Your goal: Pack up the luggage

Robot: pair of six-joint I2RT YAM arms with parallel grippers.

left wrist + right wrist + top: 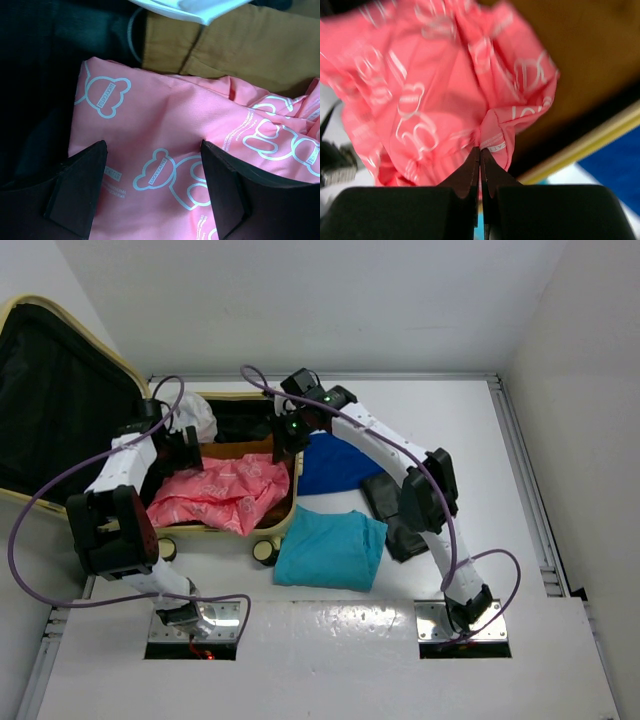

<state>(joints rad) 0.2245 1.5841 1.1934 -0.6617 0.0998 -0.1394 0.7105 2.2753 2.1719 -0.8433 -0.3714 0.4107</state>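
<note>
Right gripper [480,152] held its black wedge-shaped jaws pressed flat together, nipping a gathered hem of the crinkled pink plastic bag [435,90] printed with white bear outlines. Left gripper [154,147] hung spread wide just over the same bag, gripping nothing. Beside the bag, toward 12 o'clock, lay a tan-brown woven garment [250,45] and a smooth white bundle [200,420]. All of this sat in the large pale yellow hard-shell luggage [55,400], which lay open at the 9 o'clock side of the white table [330,650]. Its long axis ran from 6 to 12 o'clock, its small wheels [263,552] pointed to 6, and its black-lined lid was swung out toward 9 and tilted up. At 3 o'clock from it lay a royal-blue cloth [335,465], a folded teal cloth [330,550] and dark black fabric pieces [395,510].
</note>
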